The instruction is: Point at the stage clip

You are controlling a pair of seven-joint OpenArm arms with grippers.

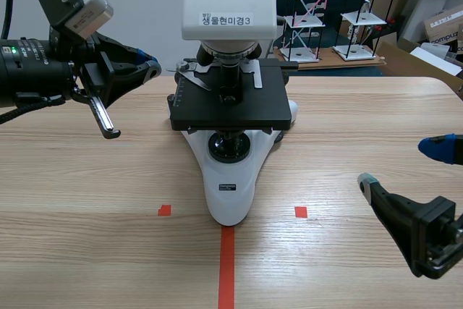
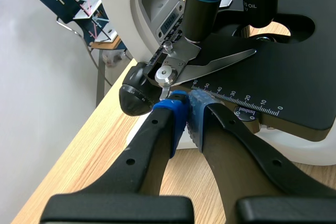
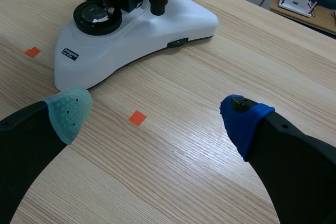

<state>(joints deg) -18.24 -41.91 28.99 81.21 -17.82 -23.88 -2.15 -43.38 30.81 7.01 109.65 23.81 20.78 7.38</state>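
Stage clip [image 2: 212,65]: thin shiny pointed metal blade on matte black stage [image 2: 304,77]. Left gripper [image 2: 188,106] pads pressed together, empty, tips at clip's pivot screw. Right gripper [image 3: 157,114] spread wide, empty.

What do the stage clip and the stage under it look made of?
Stage clip: likely bare metal, polished; silvery with bright glints. Stage: matte black, probably coated metal, though plastic is possible; even, dull surface with white printed scale.
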